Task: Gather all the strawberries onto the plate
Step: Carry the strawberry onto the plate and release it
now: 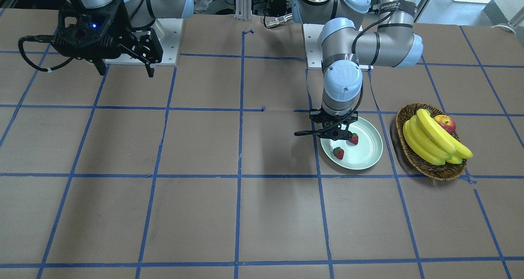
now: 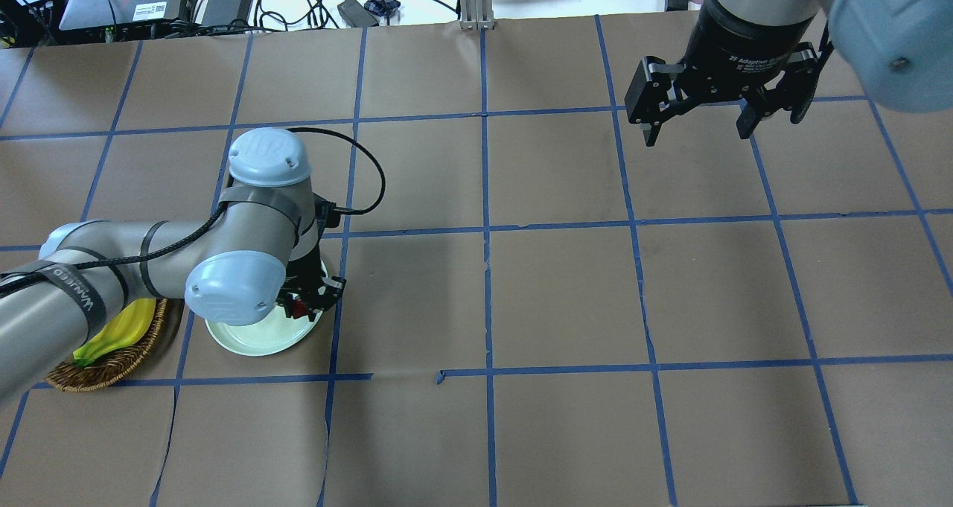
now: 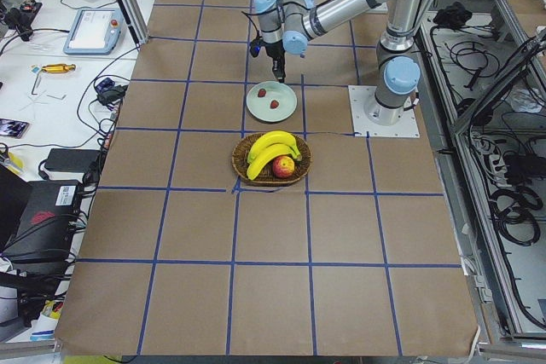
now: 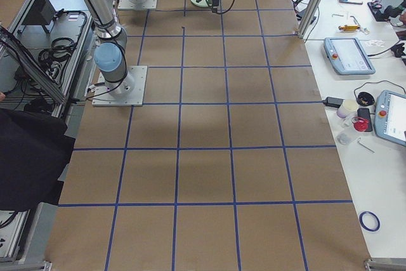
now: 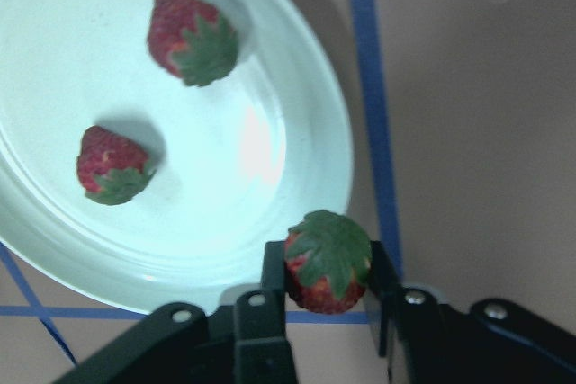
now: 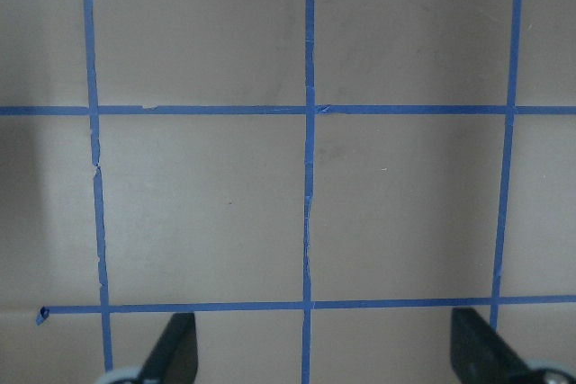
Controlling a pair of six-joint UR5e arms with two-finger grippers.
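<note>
The pale mint-green plate [image 5: 270, 132] [image 1: 368, 154] [image 2: 253, 339] lies on the table near the wicker basket. Two strawberries lie in it [image 5: 191, 38] [image 5: 110, 165]; they also show in the front view [image 1: 353, 139] [image 1: 338, 153]. My left gripper [image 5: 328, 267] [image 1: 336, 133] is shut on a third strawberry [image 5: 326, 260] and holds it over the plate's rim, just above it. That berry shows red under the wrist in the overhead view [image 2: 300, 310]. My right gripper [image 2: 696, 123] [image 1: 125, 68] is open and empty, raised over the table far from the plate.
A brown wicker basket [image 1: 413, 158] [image 2: 112, 362] with bananas [image 1: 434, 141] and a red-yellow apple [image 1: 445, 123] stands right beside the plate. Blue tape lines grid the brown table. The robot bases [image 1: 163, 41] stand at the table's back edge.
</note>
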